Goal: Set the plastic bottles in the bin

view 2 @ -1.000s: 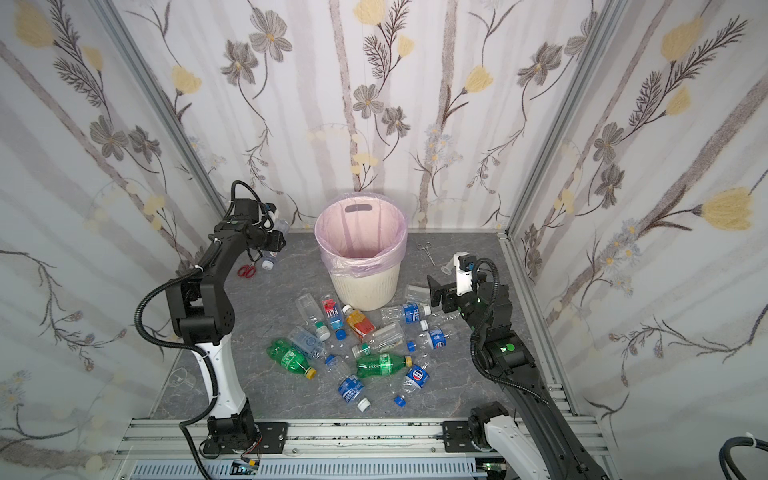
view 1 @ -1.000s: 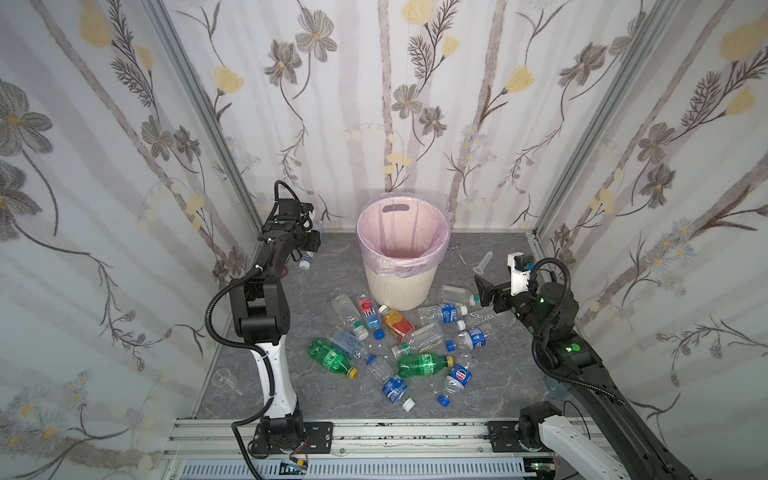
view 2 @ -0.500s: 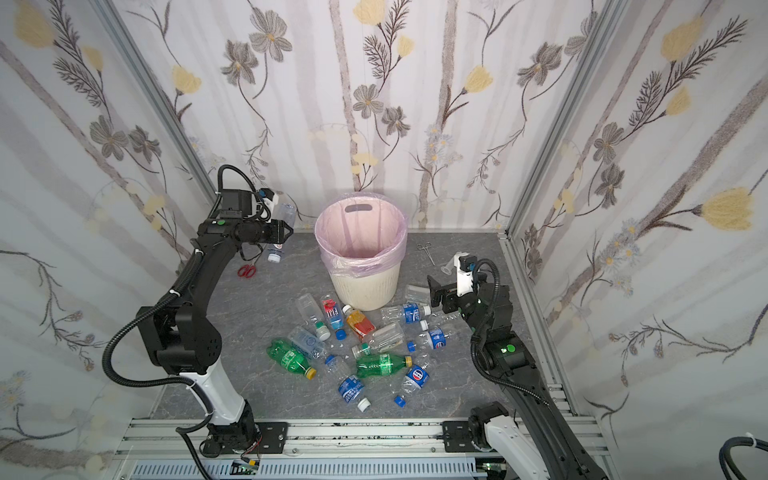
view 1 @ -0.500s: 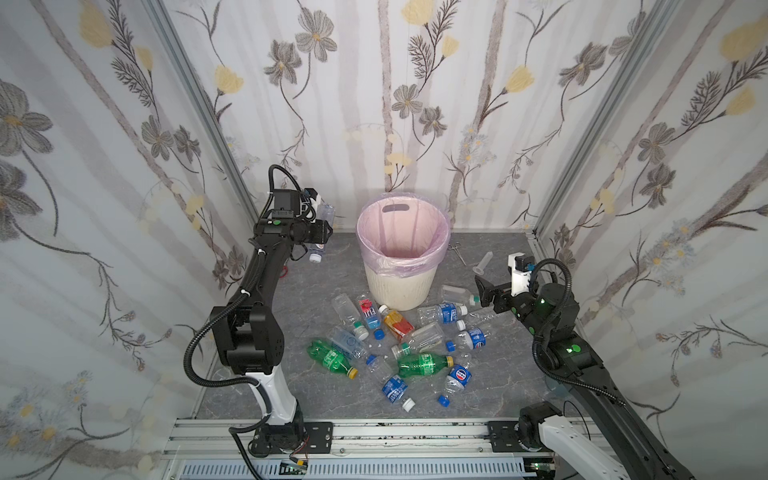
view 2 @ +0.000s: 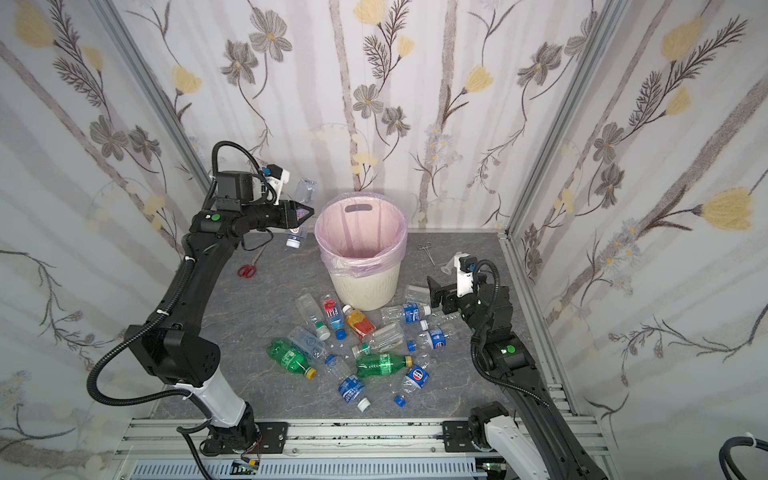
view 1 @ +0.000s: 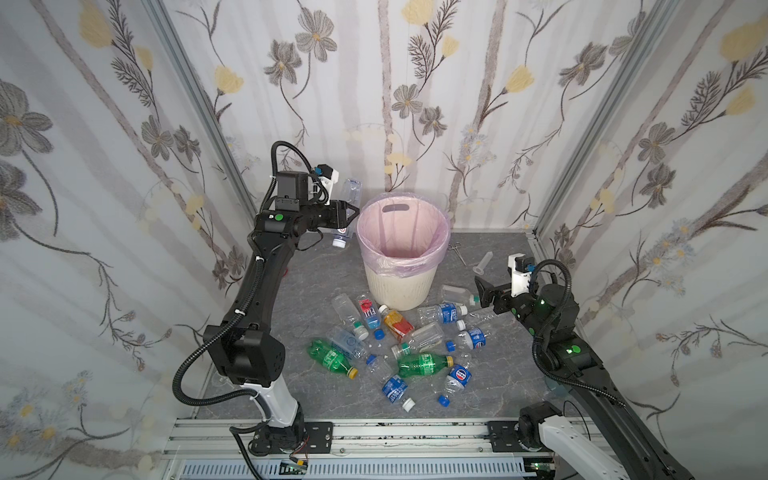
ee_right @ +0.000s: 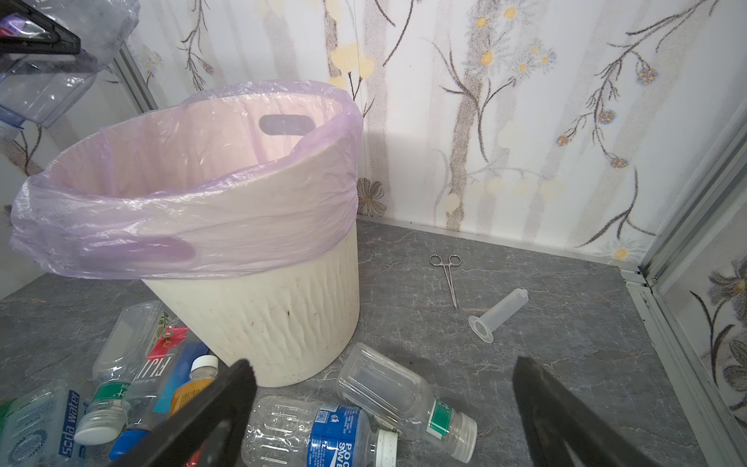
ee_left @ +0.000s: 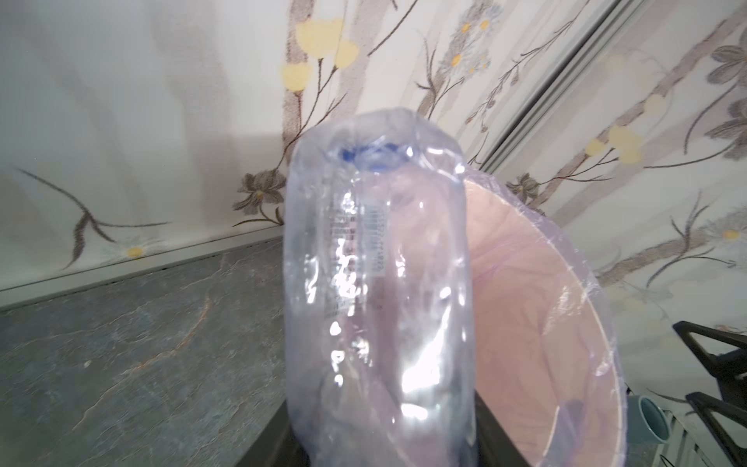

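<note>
Jaws of left gripper [view 1: 352,212] pinch a clear, dented bottle [view 1: 351,192].

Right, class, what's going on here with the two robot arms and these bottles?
The left gripper is shut on a clear bottle, held cap down in the air beside the rim of the bin, not yet over its opening. The right gripper hangs open just above the other bottles, which lie scattered on the floor before the bin.
</note>
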Controlling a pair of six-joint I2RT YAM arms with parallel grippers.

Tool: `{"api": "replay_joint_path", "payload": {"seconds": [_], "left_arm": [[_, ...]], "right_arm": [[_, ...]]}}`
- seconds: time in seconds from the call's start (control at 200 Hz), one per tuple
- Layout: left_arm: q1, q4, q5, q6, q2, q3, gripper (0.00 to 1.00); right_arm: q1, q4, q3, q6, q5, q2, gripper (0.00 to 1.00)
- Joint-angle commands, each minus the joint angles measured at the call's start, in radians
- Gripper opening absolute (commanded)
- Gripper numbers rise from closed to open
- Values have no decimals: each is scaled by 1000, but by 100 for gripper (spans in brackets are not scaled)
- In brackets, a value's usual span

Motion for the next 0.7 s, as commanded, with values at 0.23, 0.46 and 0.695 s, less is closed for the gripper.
{"api": "replay_joint_path", "payload": {"seconds": [0.23,0.46,0.695], "left_arm": [[-128,39,-15,-135,42,95,48],[-241,66,-259,-128,74,84,48],[-302,87,-398,-102,104,42,48]], "right_arm": [[0,39,-7,10,-13,2,100],[0,37,-12,9,-8,-1,100],[0,34,-12,9,-7,-6,100]]}}
